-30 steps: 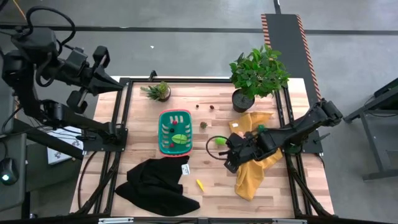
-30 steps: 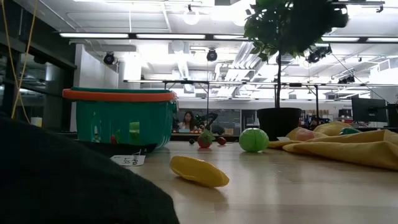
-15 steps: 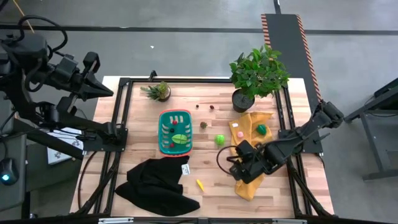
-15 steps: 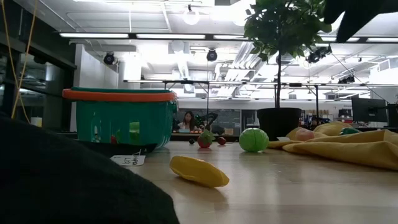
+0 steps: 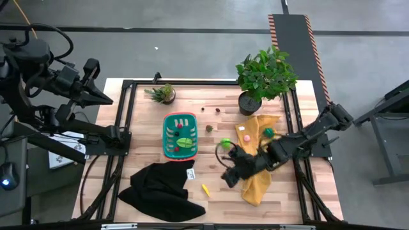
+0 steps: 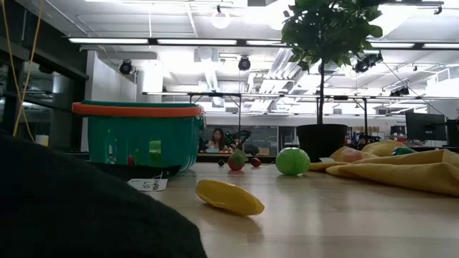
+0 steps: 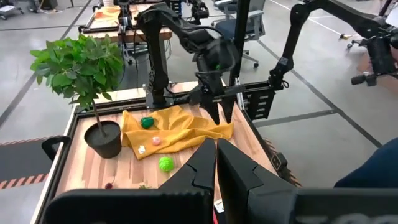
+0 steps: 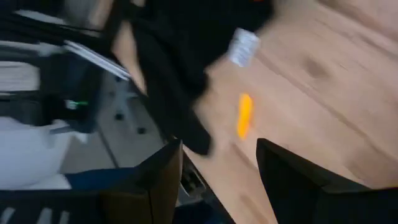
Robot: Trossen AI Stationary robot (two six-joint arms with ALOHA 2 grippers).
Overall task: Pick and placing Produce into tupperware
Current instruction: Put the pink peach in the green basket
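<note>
**Two arms above a table of toy produce, neither carrying anything**

Two grippers show, one off each side of the work. At far left, the left gripper point(image 5: 105, 99) hangs outside the table's edge, its dark fingers point(image 7: 214, 163) pressed together with nothing between them.

On the light wooden table point(image 5: 217, 198), a crumpled black cloth point(image 5: 160, 188) lies at the near left, a white tag at its corner. Beyond it sits the small rectangular teal-green plastic basket with a red-pink rim point(image 5: 179, 135), holding green and red toy pieces. A small spiky potted plant point(image 5: 163, 94) stands behind the basket.

Right of the cloth lies a tiny yellow toy vegetable point(image 5: 206, 189) alone on bare wood. A round light-green toy fruit point(image 5: 225, 142) rests just beside a crumpled yellow cloth point(image 5: 259, 182). On that cloth lie a pink piece point(image 5: 246, 137) and a darker green piece point(image 5: 270, 132). A large leafy plant in a black pot point(image 5: 263, 76) stands behind.

The right gripper point(image 5: 229, 177) hovers near the yellow cloth's left edge, above the wood, its fingers point(image 8: 155, 180) parted and empty, pointing toward the yellow vegetable.
</note>
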